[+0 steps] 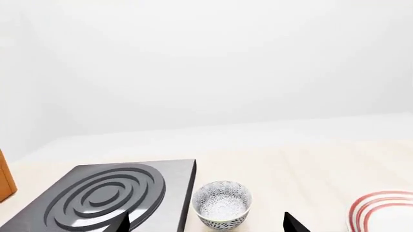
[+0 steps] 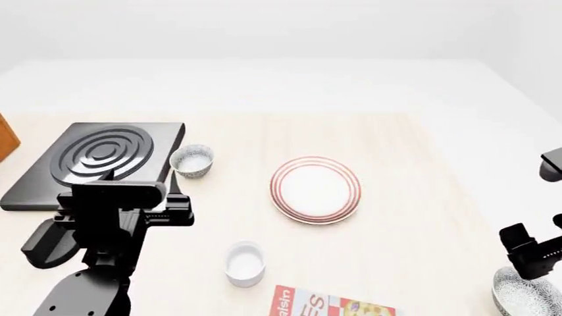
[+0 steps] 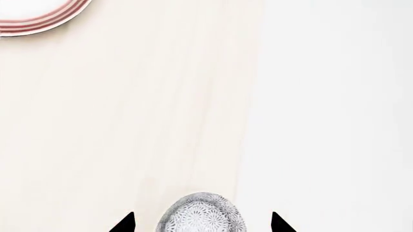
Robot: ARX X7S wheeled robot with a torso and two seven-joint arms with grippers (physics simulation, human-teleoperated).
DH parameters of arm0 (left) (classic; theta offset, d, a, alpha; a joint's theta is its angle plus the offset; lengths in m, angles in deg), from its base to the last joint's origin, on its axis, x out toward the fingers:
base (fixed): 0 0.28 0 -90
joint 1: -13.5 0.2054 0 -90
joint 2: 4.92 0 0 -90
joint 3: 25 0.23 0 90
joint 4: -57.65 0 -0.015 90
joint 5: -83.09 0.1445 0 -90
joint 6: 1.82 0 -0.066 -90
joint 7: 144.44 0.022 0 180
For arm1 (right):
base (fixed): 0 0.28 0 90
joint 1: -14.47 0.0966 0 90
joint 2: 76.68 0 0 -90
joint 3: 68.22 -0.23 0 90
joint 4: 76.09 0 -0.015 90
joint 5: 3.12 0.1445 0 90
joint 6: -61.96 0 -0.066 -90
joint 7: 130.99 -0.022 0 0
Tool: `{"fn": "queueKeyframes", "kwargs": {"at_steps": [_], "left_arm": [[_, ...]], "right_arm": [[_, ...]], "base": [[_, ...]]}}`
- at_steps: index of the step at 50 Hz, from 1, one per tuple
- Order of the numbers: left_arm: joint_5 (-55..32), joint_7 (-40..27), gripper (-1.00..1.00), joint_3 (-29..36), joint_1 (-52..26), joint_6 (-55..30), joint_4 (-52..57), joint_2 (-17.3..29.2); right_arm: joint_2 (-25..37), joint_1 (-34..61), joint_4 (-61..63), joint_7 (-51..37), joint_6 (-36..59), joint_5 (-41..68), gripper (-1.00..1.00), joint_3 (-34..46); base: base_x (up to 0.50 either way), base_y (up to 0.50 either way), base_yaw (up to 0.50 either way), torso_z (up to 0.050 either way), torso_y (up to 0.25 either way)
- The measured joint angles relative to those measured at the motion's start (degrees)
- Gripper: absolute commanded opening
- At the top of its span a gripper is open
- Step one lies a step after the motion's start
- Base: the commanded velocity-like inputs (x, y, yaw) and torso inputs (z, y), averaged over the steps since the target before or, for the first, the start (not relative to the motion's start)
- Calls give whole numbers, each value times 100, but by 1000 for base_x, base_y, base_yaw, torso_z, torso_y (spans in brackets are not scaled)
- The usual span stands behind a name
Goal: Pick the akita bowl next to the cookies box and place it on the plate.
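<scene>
The akita bowl (image 3: 201,216), white with a fine grey-black pattern, sits at the near right, to the right of the red cookies box (image 2: 330,305), whose top edge alone shows. My right gripper (image 3: 201,225) is open and hangs over it, one black fingertip on each side, neither touching. The plate (image 2: 315,189), white with red rings, lies mid-table. A look-alike bowl (image 1: 221,203) stands beside the black burner. My left gripper (image 1: 208,225) is open just short of that bowl, holding nothing.
A black burner plate (image 2: 97,161) with raised rings takes up the left. A plain white cup (image 2: 245,263) stands near the front, left of the cookies box. An orange object (image 2: 7,138) shows at the far left edge. The akita bowl lies right at the wood top's right edge.
</scene>
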Motion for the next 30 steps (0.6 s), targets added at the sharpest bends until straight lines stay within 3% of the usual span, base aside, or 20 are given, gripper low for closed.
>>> {"fn": "queueKeyframes", "kwargs": {"at_steps": [30], "left_arm": [[-73, -37, 100, -3, 14, 76, -61, 41]], "right_arm": [[96, -629, 132, 377, -476, -250, 100, 600]], "base": [[0, 0, 0, 0, 0]]}}
